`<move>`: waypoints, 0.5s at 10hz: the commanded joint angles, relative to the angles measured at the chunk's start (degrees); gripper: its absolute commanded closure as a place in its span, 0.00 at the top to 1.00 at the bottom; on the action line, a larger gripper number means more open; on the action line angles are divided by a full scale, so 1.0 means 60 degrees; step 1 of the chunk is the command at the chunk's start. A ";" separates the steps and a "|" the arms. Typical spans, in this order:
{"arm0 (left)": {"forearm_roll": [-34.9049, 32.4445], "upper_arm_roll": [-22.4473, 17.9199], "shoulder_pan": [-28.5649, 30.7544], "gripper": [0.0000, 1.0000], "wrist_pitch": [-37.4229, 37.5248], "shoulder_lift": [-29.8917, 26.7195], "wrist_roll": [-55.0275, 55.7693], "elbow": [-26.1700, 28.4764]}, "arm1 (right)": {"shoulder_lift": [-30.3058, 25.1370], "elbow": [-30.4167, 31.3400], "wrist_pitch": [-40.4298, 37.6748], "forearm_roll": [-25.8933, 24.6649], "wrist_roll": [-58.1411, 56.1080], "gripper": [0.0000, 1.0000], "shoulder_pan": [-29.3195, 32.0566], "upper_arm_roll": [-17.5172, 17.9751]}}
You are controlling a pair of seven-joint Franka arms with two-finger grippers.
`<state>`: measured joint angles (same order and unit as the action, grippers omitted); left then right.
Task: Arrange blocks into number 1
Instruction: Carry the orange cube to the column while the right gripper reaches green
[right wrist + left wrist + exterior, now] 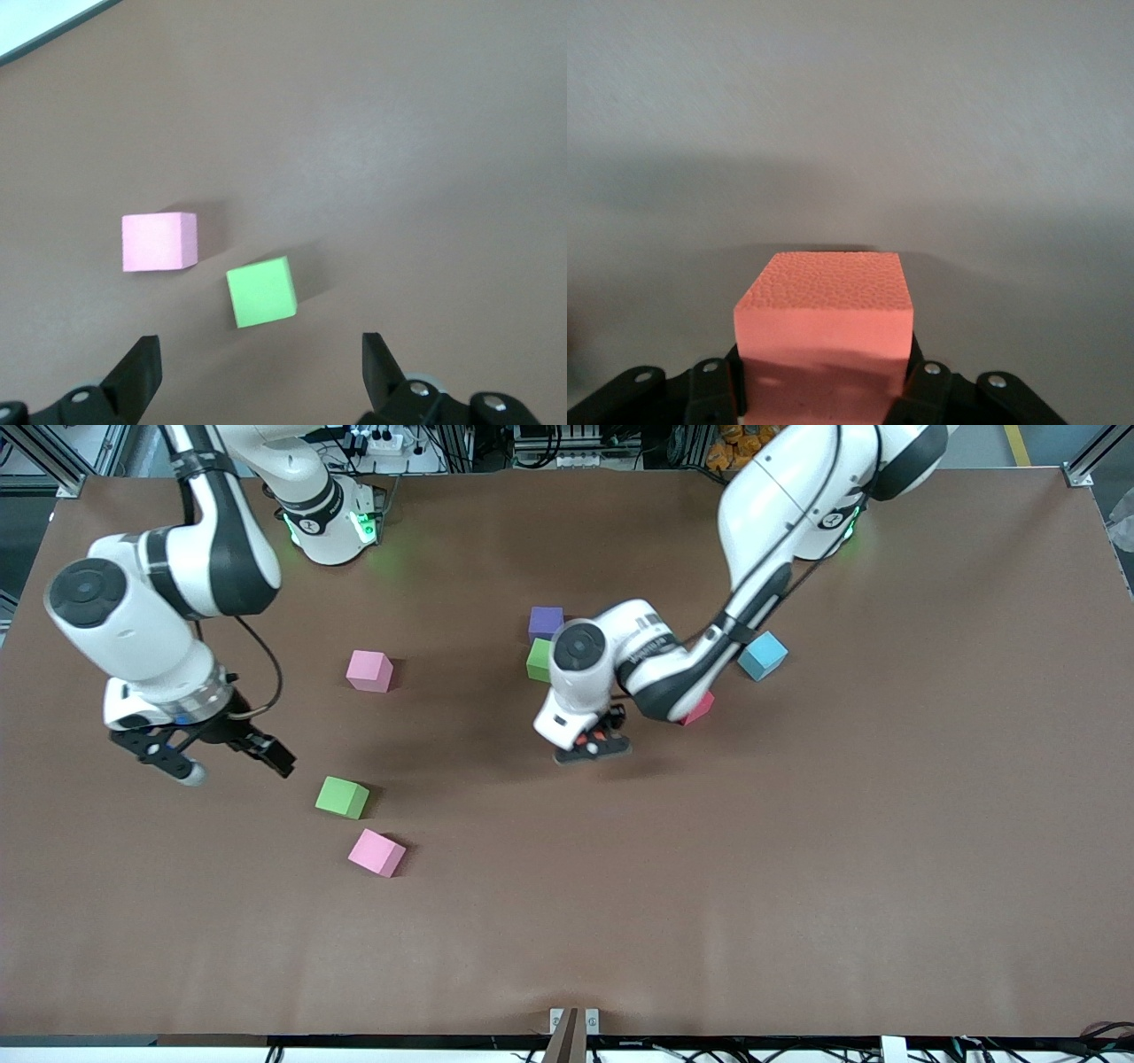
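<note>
Orange foam cube [822,341] is clamped in the left gripper [595,742] above the brown table [797,868]; right gripper [226,766] hangs open near a green foam cube [342,797].

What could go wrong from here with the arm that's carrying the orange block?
The left gripper holds the orange block by its lower part, so it may tilt or slip on release. The arm hides part of the green block under the purple block and the red block; it could knock them.
</note>
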<state>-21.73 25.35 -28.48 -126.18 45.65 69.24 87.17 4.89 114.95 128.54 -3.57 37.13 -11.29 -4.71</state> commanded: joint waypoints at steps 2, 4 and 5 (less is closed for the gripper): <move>-0.0143 -0.0110 -0.0934 0.00 0.0069 -0.0124 0.0602 0.0077 | 0.0166 -0.0262 -0.0153 -0.0196 -0.0212 1.00 0.0592 0.0287; -0.0143 -0.0124 -0.1301 0.00 0.0069 -0.0080 0.0690 0.0091 | 0.0487 -0.0277 -0.0037 -0.0080 -0.0066 1.00 0.0826 0.0287; -0.0143 -0.0124 -0.1448 0.00 0.0069 -0.0065 0.0763 0.0106 | 0.0793 -0.0509 0.0080 -0.0050 0.0152 1.00 0.0958 0.0272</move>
<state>-21.73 25.18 -35.97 -126.08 45.73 72.12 87.44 6.65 114.50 128.75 -3.54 36.51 -7.74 -4.31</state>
